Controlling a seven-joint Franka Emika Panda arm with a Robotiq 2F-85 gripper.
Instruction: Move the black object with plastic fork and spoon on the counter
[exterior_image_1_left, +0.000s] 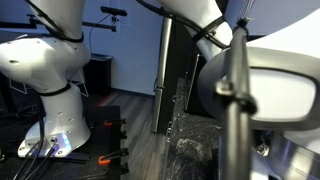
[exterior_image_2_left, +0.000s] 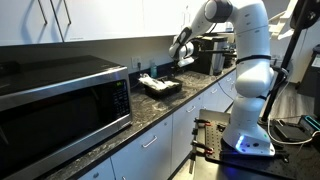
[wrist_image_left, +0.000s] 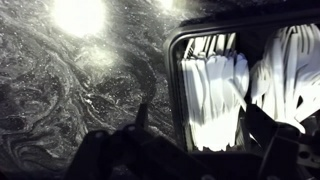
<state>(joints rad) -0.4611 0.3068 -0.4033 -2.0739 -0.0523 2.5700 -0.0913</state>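
Note:
The black tray (exterior_image_2_left: 161, 87) sits on the dark speckled counter (exterior_image_2_left: 140, 115) beside the microwave, with white plastic cutlery (exterior_image_2_left: 152, 80) heaped in it. My gripper (exterior_image_2_left: 181, 58) hangs just above the tray's far end. In the wrist view the tray's rim (wrist_image_left: 172, 60) runs down the middle, the cutlery (wrist_image_left: 215, 85) fills its compartments, and the counter (wrist_image_left: 70, 90) lies to the left. My gripper (wrist_image_left: 200, 118) is open. One finger is outside the tray wall over the counter and the other is over the cutlery. It holds nothing.
A steel microwave (exterior_image_2_left: 60, 95) stands on the counter next to the tray. A dark appliance (exterior_image_2_left: 205, 58) stands behind my gripper. Upper cabinets (exterior_image_2_left: 90, 20) hang above. A white robot base (exterior_image_1_left: 50, 90) and blurred arm parts (exterior_image_1_left: 260, 90) fill an exterior view.

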